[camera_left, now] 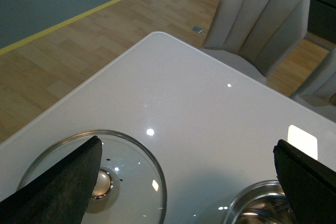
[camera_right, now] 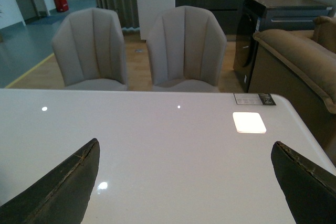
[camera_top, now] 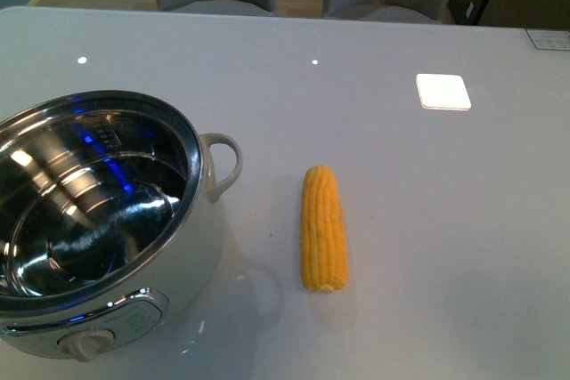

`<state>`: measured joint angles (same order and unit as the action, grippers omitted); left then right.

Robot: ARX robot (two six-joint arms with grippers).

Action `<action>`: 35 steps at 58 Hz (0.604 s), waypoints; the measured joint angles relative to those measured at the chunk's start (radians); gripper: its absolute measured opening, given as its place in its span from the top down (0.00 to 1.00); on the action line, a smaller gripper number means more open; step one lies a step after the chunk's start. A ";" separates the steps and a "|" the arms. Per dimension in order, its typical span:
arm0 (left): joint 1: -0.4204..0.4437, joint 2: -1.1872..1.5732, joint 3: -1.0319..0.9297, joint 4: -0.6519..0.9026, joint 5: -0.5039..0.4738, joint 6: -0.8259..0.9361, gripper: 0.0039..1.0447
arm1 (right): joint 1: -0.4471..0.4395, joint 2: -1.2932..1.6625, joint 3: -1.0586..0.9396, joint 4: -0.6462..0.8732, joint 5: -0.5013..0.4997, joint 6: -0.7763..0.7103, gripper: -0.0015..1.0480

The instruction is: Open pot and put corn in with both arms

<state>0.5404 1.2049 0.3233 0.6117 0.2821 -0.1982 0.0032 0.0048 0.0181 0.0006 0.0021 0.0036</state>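
Pot (camera_top: 194, 242) near left, open; corn (camera_top: 323, 229) right of it, apart. Glass lid (camera_left: 128, 169) seen only in left wrist view. Left gripper (camera_left: 187, 148), right gripper (camera_right: 185, 145) spread, empty.

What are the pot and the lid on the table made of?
Pot: inside looks like polished steel, mirroring lights; outer body glossy white, plastic or enamel, unclear. Lid: seemingly clear glass, table showing through, with a shiny metal rim and knob.
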 joint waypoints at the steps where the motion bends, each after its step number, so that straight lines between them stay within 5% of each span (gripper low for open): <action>1: -0.010 -0.016 -0.006 -0.010 -0.006 -0.006 0.06 | 0.000 0.000 0.000 0.000 0.000 0.000 0.08; 35: -0.277 -0.461 -0.132 -0.350 -0.134 -0.057 0.06 | 0.000 0.000 0.000 0.000 0.000 0.000 0.08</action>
<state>0.2634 0.7441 0.1917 0.2615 0.1478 -0.2550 0.0032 0.0048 0.0181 0.0006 0.0021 0.0036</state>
